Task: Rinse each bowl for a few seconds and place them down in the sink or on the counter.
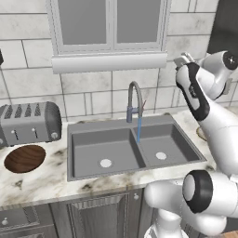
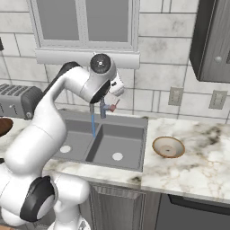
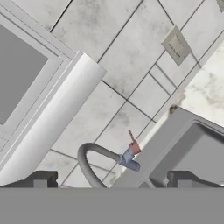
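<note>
Tool (image 3: 112, 183), fingers apart and empty, seemingly above tap (image 3: 94, 159); both bowls (image 2: 168, 147) well away on counter (image 2: 202, 166).

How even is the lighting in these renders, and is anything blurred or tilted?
Left base view: flat light, soft shading inside the sink. Right base view: no glare on the counter, pale bowl soft-edged. Hand view: rolled, tap coarsely rendered.

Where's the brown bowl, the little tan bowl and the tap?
dark brown bowl (image 1: 24, 158): left base view, middle of its inside.
pale tan bowl (image 2: 168, 147): right base view, whitish inside.
tap (image 1: 135, 93): left base view, curved neck.
</note>
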You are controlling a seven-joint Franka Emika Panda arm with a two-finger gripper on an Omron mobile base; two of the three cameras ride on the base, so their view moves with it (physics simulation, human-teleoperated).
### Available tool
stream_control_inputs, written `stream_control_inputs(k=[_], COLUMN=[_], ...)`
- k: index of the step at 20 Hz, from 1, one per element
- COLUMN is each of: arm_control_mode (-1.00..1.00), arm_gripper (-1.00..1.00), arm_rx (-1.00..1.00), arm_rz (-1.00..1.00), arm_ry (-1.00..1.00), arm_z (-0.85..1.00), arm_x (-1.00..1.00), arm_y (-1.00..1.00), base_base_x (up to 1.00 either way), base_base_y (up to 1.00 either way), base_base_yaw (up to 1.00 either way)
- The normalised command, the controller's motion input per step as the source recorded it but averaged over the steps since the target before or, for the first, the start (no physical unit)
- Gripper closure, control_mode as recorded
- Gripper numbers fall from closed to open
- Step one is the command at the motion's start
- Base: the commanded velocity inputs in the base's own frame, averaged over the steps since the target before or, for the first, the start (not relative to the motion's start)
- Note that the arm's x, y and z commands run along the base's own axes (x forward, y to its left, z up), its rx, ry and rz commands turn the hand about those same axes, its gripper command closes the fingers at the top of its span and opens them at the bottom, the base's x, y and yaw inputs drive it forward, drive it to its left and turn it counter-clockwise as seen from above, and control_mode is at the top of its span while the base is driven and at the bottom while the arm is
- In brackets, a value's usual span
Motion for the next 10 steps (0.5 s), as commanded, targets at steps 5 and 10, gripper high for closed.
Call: stream_control_inputs(k=[5,10], arm_control_mode=[-1.00,-1.00], arm_gripper=[-1.00,-1.00], arm_rx=[0.07,0.03], arm_rz=[0.01,0.00], arm_ry=[0.01,-0.04], arm_z=[0.05,0.00], arm_x=[-0.32,-0.29], arm_y=[0.23,0.30], base_base_x=[0.00,0.00], base_base_y=[0.00,0.00], base_base_yaw=[0.00,0.00])
